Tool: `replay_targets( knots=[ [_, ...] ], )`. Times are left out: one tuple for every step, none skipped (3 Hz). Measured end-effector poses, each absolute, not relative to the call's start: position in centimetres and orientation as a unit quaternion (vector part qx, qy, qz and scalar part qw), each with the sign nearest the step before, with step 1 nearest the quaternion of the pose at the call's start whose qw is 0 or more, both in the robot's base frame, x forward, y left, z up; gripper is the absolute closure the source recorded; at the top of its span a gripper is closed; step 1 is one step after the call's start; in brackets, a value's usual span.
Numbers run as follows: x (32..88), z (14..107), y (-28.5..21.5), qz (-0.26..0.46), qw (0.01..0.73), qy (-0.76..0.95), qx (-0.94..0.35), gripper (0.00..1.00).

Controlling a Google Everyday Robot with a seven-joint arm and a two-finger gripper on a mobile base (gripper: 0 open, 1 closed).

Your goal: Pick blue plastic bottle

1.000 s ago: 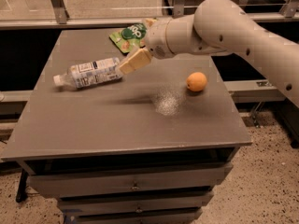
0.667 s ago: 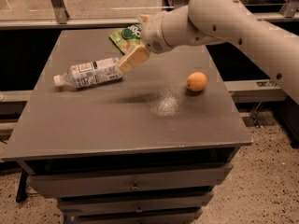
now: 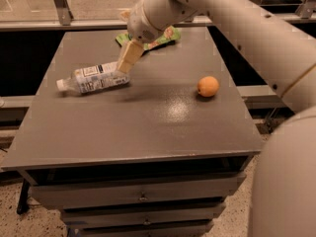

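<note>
The blue plastic bottle (image 3: 94,78) lies on its side at the left of the grey table (image 3: 148,127). It is clear, with a white and pale-blue label and its white cap pointing left. My gripper (image 3: 124,65) reaches down from the upper right, and its beige tip is at the bottle's right, bottom end. It seems to touch or hang just above that end. The bottle rests on the table.
A green snack pouch (image 3: 165,35) lies at the table's far edge, partly behind my arm. An orange (image 3: 208,86) sits at the right. Drawers (image 3: 143,196) are below the front edge. A metal rail (image 3: 59,23) runs behind the table.
My gripper has moved a little left, onto the bottle's bottom end, and my arm has swung further over the table. The bottle, pouch and orange have not moved.
</note>
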State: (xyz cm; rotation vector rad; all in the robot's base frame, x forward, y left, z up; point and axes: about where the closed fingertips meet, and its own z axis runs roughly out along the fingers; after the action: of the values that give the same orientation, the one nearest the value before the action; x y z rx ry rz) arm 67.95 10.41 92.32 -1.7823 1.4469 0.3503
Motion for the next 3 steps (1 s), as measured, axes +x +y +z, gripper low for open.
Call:
replay_targets(
  knots=[
    [67.3,90.2,12.2,0.147,0.335,0.553,-0.748,0.00],
    [66.6,88.4,12.7,0.153,0.281,0.551,-0.771,0.00],
    [66.6,87.7,12.6,0.145,0.241,0.557,-0.782,0.00]
  ],
)
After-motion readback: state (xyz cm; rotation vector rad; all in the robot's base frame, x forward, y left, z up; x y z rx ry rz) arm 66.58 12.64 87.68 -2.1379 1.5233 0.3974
